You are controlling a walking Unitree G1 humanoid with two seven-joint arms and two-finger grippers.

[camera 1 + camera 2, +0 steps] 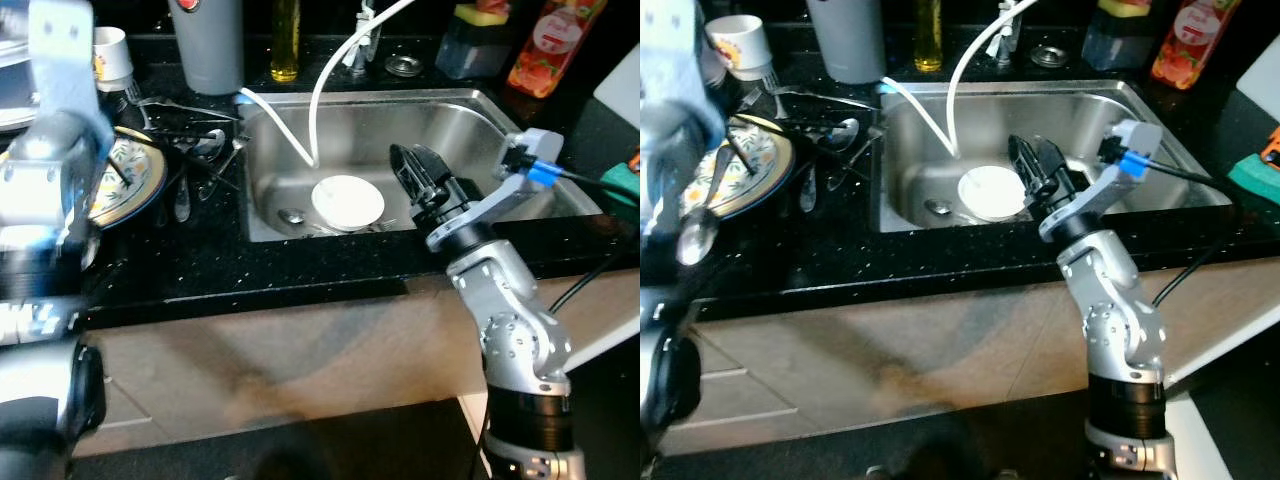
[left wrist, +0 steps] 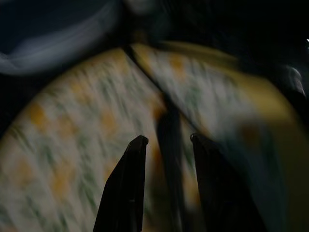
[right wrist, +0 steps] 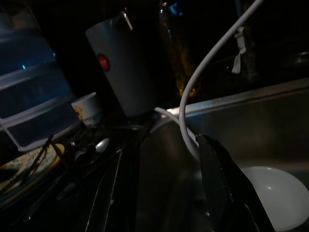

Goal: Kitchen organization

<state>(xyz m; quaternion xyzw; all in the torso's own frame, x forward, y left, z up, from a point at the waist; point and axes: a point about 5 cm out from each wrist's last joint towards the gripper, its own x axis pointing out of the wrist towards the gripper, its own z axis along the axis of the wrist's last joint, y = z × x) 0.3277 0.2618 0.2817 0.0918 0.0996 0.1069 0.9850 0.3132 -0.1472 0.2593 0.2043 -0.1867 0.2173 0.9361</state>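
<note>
A yellow and green patterned plate (image 1: 135,170) lies on the black counter, left of the sink (image 1: 480,100). My left gripper (image 2: 166,139) hovers close over this plate, open, with a dark utensil handle (image 2: 166,121) running between its fingers; that view is blurred. A spoon (image 1: 695,235) reaches off the plate's near edge. In the sink lies a white dish (image 1: 347,200) with a small spoon (image 1: 292,215) beside it. My right gripper (image 1: 415,165) hangs over the sink just right of the dish, open and empty.
Loose cutlery (image 1: 200,145) is heaped between plate and sink. Behind stand a grey canister (image 1: 208,45), an oil bottle (image 1: 285,40), a cup (image 1: 110,50), a sponge holder (image 1: 475,45) and a red bottle (image 1: 545,45). A white hose (image 1: 330,70) hangs into the sink.
</note>
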